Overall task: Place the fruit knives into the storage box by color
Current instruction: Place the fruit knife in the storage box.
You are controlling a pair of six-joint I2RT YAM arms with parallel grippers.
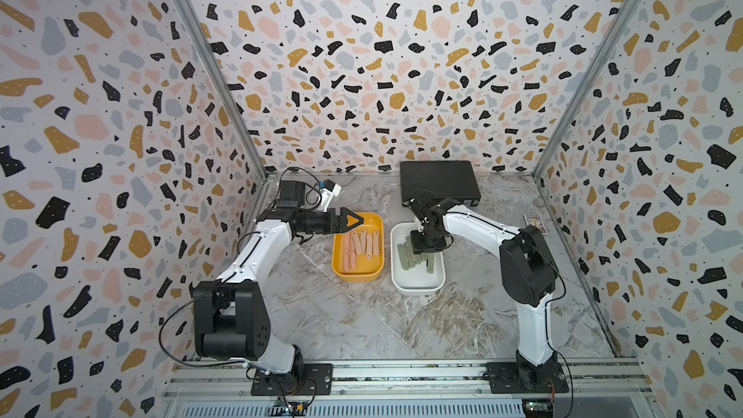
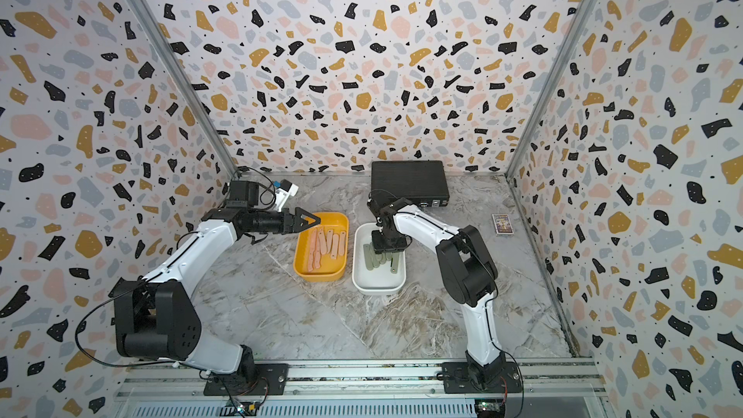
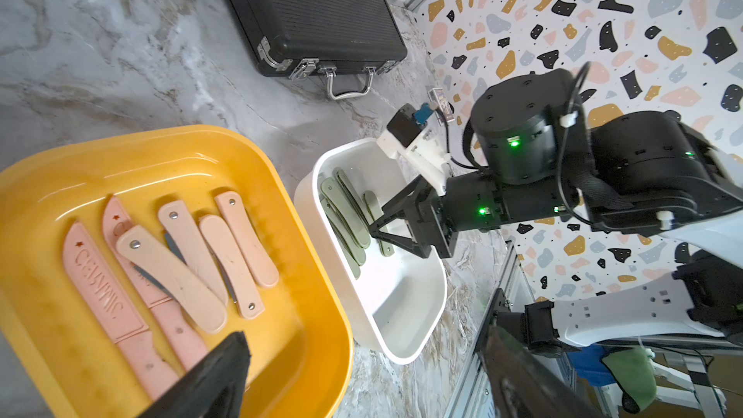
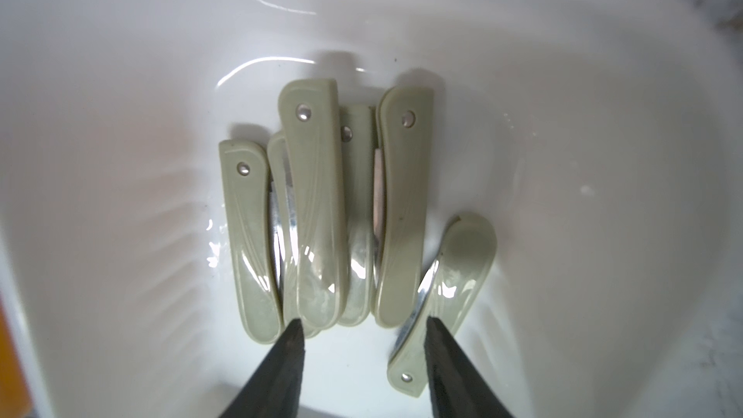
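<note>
Several salmon-pink fruit knives lie in the mustard-yellow storage box. Several sage-green ones lie side by side in the white storage box. My left gripper hovers open over the yellow box's far left corner, holding nothing. My right gripper points down into the white box with its jaws apart. One green knife lies tilted on the box floor, its end against the inner side of one finger.
A black briefcase lies at the back, just behind the right arm. A small printed card box sits by the right wall. The arms' base rail runs along the front edge.
</note>
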